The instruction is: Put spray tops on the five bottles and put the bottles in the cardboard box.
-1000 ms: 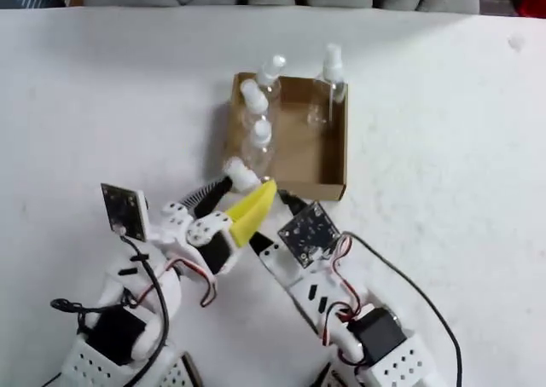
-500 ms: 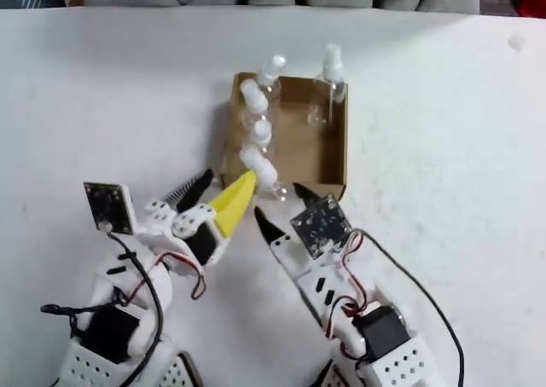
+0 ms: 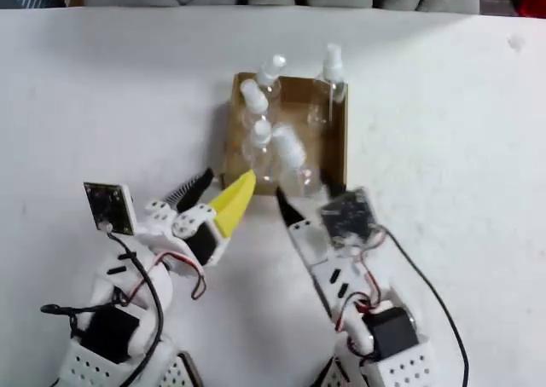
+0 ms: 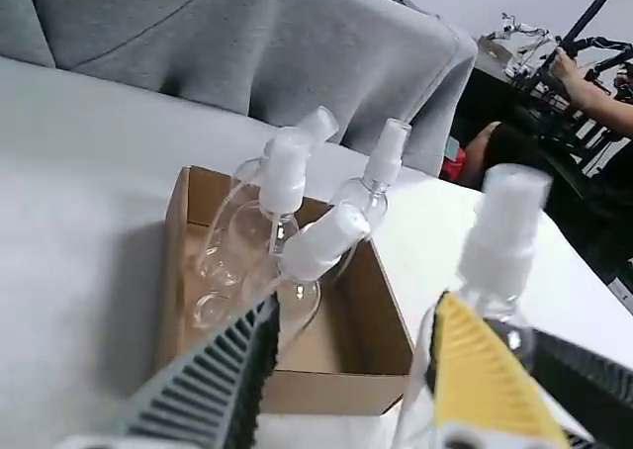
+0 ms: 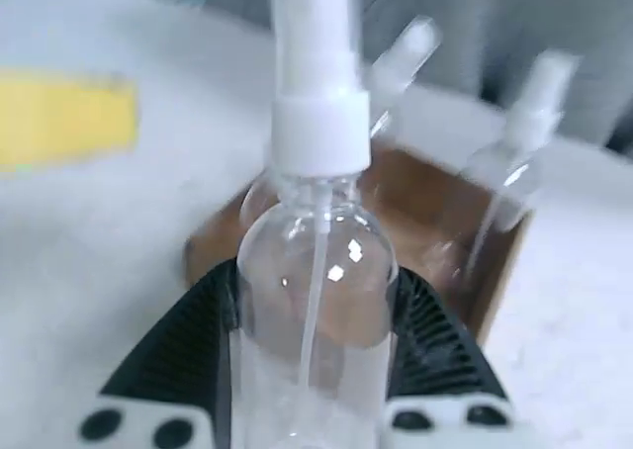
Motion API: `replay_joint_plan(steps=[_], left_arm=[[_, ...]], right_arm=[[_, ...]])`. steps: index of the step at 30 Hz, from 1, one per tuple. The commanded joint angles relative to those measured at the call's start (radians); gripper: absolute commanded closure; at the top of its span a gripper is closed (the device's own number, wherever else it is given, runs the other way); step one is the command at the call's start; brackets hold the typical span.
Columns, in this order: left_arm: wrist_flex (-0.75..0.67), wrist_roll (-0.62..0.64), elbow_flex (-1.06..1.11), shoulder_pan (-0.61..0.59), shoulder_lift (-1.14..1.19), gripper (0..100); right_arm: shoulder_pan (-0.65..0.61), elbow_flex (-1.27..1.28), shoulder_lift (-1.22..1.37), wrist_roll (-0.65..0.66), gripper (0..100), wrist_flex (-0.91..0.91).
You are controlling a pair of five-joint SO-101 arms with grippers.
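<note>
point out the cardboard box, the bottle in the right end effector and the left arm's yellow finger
cardboard box point(image 3: 329, 148), high view, bare floor of the box
held bottle point(image 5: 315, 281), right wrist view, middle of the clear body
yellow finger point(image 3: 232, 201), high view, middle of the finger

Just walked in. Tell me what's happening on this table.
The right gripper is shut on a clear bottle with its spray top on, holding it tilted over the near side of the cardboard box. Four other capped bottles are already in the box. The left gripper is open and empty, beside the box's near corner.
</note>
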Motion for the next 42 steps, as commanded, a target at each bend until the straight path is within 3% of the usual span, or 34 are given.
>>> replay_joint_plan(steps=[1,5,11,19,25,30,42], left_arm=[[0.000,-0.009,-0.060,-0.004,-0.016,77],[-0.002,-0.012,-0.051,0.028,-0.016,79],[-0.002,-0.051,-0.049,0.110,-0.016,99],[-0.005,-0.167,0.023,0.277,-0.016,94],[-0.158,-0.276,0.193,0.476,-0.016,94],[-0.364,-0.296,0.301,0.498,-0.012,94],[-0.364,-0.299,0.299,0.493,-0.013,94]], right_arm=[[0.018,-0.063,-0.119,-0.043,98.3,0.038],[0.013,-0.040,-0.139,-0.028,98.3,0.019],[0.048,-0.037,-0.087,-0.028,98.3,-0.110],[0.045,-0.046,0.062,-0.035,98.3,-0.243],[0.050,-0.115,0.170,-0.285,98.3,-0.289],[0.044,-0.124,0.180,-0.404,98.4,-0.291],[-0.062,-0.152,0.179,-0.423,98.4,-0.122]])
